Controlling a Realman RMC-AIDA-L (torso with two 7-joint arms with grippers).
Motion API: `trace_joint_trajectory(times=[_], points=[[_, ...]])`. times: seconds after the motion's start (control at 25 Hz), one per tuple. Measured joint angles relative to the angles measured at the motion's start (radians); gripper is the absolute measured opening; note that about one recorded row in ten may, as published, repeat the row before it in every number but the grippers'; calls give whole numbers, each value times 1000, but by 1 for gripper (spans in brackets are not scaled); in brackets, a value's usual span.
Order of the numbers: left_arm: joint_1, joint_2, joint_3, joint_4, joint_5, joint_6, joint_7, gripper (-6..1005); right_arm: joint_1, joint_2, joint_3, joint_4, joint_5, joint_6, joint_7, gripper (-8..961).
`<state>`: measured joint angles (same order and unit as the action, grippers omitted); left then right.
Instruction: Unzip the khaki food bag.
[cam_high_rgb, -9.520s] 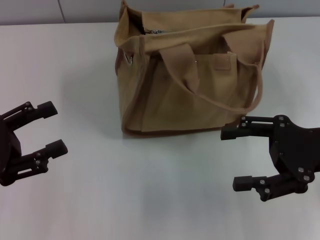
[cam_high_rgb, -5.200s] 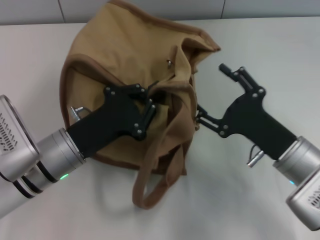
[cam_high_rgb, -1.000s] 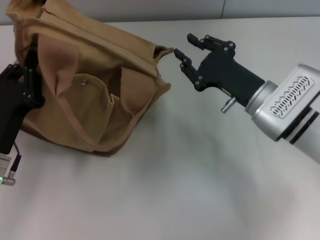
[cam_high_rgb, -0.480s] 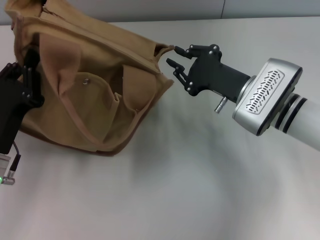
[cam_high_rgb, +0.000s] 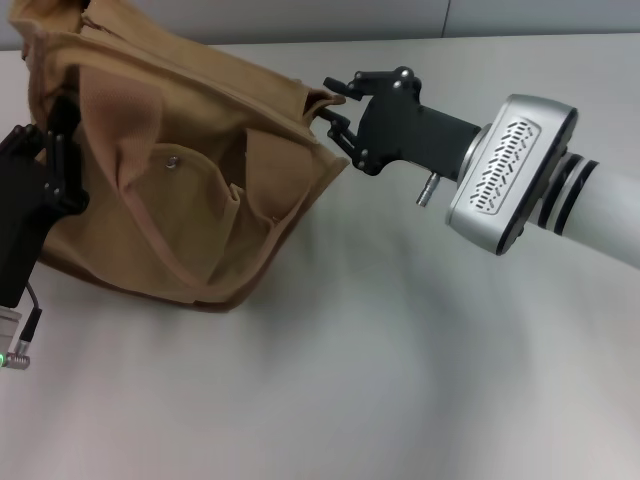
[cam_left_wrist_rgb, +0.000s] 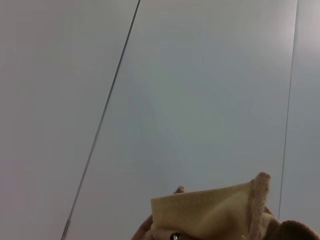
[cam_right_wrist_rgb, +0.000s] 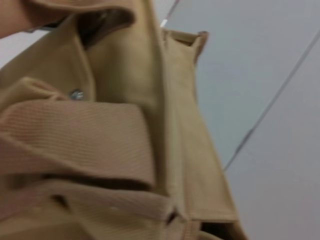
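The khaki food bag (cam_high_rgb: 190, 180) lies tilted on the white table, its front pocket with a snap button (cam_high_rgb: 172, 160) facing me and one loop handle (cam_high_rgb: 150, 255) hanging down. My left gripper (cam_high_rgb: 62, 150) is at the bag's left end and is shut on the fabric there; a bag corner shows in the left wrist view (cam_left_wrist_rgb: 210, 215). My right gripper (cam_high_rgb: 335, 102) is open, with its fingers on either side of the bag's top right corner. The right wrist view shows the bag (cam_right_wrist_rgb: 100, 140) up close. The zipper is not clearly in view.
The white table (cam_high_rgb: 400, 350) stretches out in front of and to the right of the bag. A grey wall (cam_high_rgb: 300, 20) runs along the table's far edge. The long right arm (cam_high_rgb: 510, 175) reaches in from the right.
My right gripper has moved left to the bag's top right corner and now straddles it. The bag and the left gripper have also moved.
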<state>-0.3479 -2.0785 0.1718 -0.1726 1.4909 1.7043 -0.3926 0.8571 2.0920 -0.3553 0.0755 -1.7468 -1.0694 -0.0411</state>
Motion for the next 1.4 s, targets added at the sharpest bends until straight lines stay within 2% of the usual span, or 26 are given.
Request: trace_joint_trajectory(times=[0.24,0.44,0.56,0.64,0.68,0.72,0.8,1.0,1.12,1.28,1.32,1.4], points=[[2,0,0,-1,0,-4,0,58,7,0,5,-11,-39,1,-1,218],[3,0,0,-2,0,-6,0,58,1,0,15,-11,-36,-7,-2,46],[3,0,4,-4,0,-10,0,59,-5,1,45,-9,-32,-22,24,48],[2,0,26,-8,0,-15,0,59,-11,0,112,-14,-30,-48,81,50],[0,-1,44,-13,1,-18,0,59,-15,-4,179,-30,-29,-75,173,51],[-4,-1,62,-17,2,-23,0,59,-15,-4,179,-30,-29,-75,173,52],[-20,-2,108,-31,6,-47,0,59,-17,-8,224,-77,-28,-109,328,53],[-66,-2,150,-76,5,-156,3,59,-5,-9,229,-173,5,-147,569,57],[-82,-1,153,-77,4,-216,-43,59,0,-9,233,-175,10,-136,587,60],[-73,0,153,-56,5,-221,-113,59,-20,-6,236,-163,13,-122,585,63],[-65,1,153,-47,6,-205,-119,98,-30,-6,239,-161,15,-126,586,64],[-45,3,154,-26,9,-158,-121,175,-62,-7,244,-159,26,-181,615,200]])
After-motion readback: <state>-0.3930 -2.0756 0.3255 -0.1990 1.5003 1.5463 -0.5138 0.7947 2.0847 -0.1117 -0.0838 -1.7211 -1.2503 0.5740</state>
